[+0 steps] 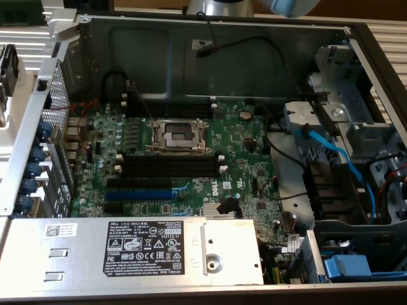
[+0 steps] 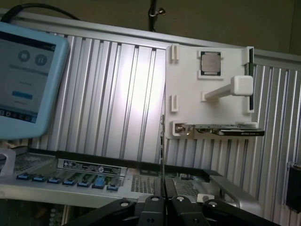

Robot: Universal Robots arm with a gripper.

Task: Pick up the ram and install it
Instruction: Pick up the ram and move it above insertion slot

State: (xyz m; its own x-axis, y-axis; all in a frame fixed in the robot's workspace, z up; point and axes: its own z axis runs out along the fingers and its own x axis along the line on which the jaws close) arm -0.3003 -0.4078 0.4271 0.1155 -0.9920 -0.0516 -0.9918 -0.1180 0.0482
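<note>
In the wrist view a thin dark green strip, which I take to be the ram (image 2: 251, 80), stands edge-on along the right side of a white holder (image 2: 188, 84) on the ribbed metal table. My gripper (image 2: 164, 200) is well away from it, its fingers (image 2: 153, 207) closed together. A thin dark line rises from the seam between them, and I cannot tell what it is. In the exterior view the empty black slots (image 1: 170, 166) with white end clips lie below the CPU socket (image 1: 178, 135). Only a part of my arm (image 1: 219, 6) shows there.
The holder also carries a CPU chip (image 2: 211, 62) and a flat card (image 2: 225, 131). A light blue tablet (image 2: 23, 80) stands beside the case. Inside the case are a blue slot (image 1: 138, 194), a power supply (image 1: 127, 248), blue cables (image 1: 331, 155) and drive bays.
</note>
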